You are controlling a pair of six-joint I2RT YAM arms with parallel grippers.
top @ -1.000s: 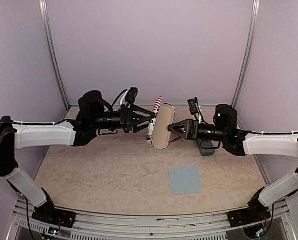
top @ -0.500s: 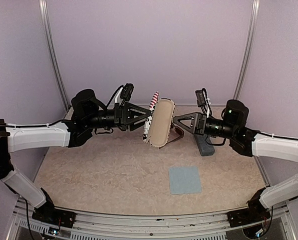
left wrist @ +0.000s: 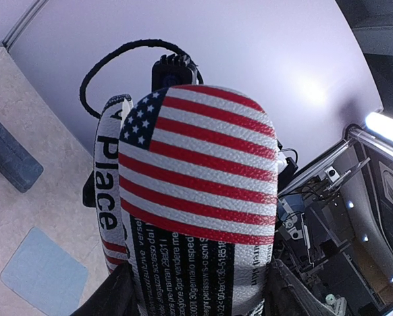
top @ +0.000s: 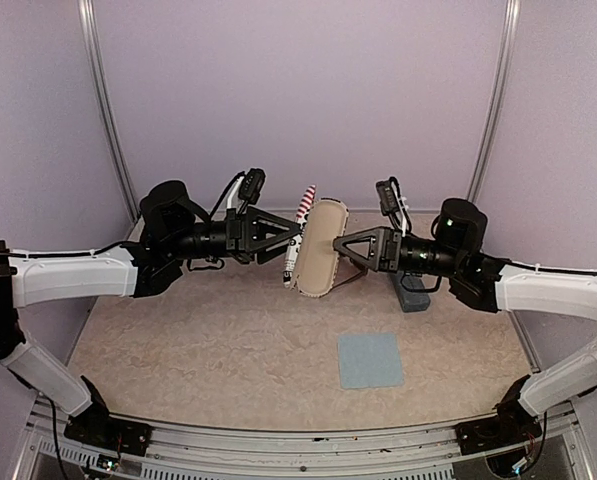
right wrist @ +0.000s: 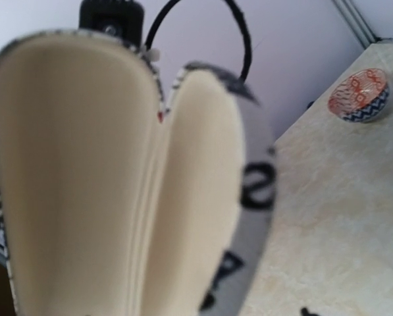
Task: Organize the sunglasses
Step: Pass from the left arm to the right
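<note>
Here the left gripper (top: pixel 298 233) clamps the flag-printed case (top: pixel 320 252), jaws half-spread.

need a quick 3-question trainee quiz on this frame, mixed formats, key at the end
1. True or false: the open flag-printed case is resting on the table.
2. What lies flat on the table nearest the arm bases? A) blue cloth square B) red cup C) open book
3. Short answer: which gripper clamps the case's flag-printed shell?

Key:
1. False. It is held up in the air between the two arms.
2. A.
3. The left gripper.
</note>
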